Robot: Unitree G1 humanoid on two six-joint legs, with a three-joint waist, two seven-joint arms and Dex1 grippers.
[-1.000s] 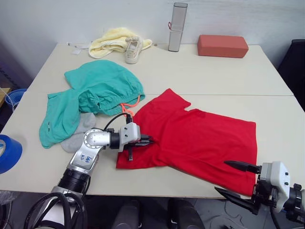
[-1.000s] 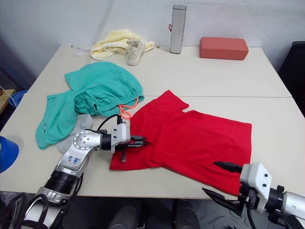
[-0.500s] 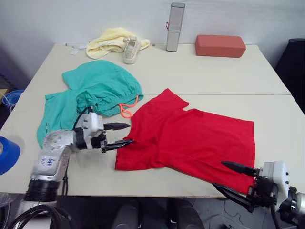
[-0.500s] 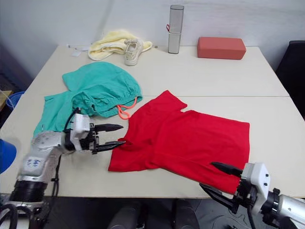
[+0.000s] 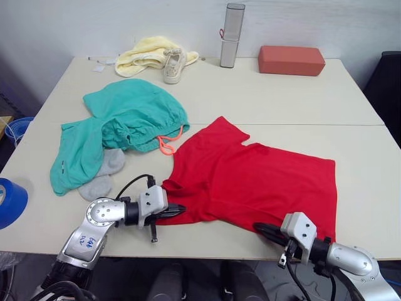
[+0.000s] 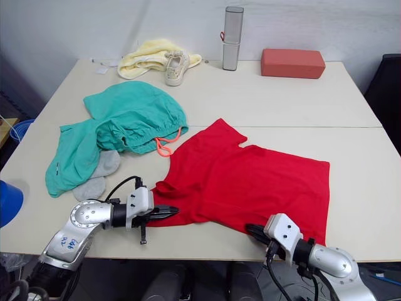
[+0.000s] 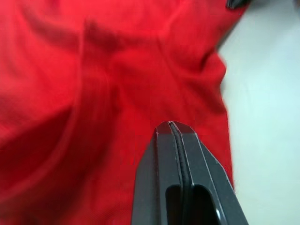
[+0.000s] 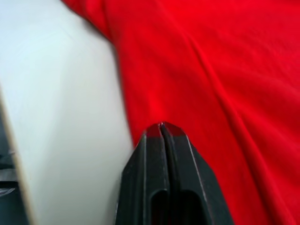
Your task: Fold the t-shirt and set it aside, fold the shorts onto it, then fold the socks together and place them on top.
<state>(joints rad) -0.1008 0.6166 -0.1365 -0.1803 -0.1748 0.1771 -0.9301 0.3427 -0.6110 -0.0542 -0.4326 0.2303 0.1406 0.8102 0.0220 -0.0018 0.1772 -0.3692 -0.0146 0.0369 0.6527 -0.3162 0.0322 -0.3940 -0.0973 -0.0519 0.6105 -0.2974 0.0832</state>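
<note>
T-shirt [image 5: 254,179]: soft red cotton, matte, lightly creased, spread flat at centre and lower right of the frame on a pale smooth desk [image 5: 282,100]. Long axis runs from the collar end at centre-left down to the hem at lower right; one short sleeve sticks up toward centre frame.

Left gripper [image 5: 175,210], lower left of centre: black fingers pressed together at the shirt's near left edge, red cloth bunched around the tips; left wrist view shows the fingers [image 7: 180,178] closed flush over red fabric. Whether cloth is actually caught between them, cannot tell.

Right gripper [image 5: 266,230], lower right: fingers [image 8: 164,178] likewise pressed together, tips at the shirt's near edge where red cloth meets bare desk.

Shorts [image 5: 119,128]: teal, soft, crumpled in a rounded heap at left of frame, gathered waist facing the shirt, coral drawstring [image 5: 168,145] trailing out.

Socks [image 5: 103,172]: grey knit, small, limp, partly tucked under the shorts' lower edge.

Upper frame: pale yellow cloth [image 5: 147,53] with a beige sneaker [image 5: 173,66] on it, upright clear grey plastic container, red rectangular block [image 5: 291,60]. Blue tape roll [image 5: 11,200] at far left edge.
</note>
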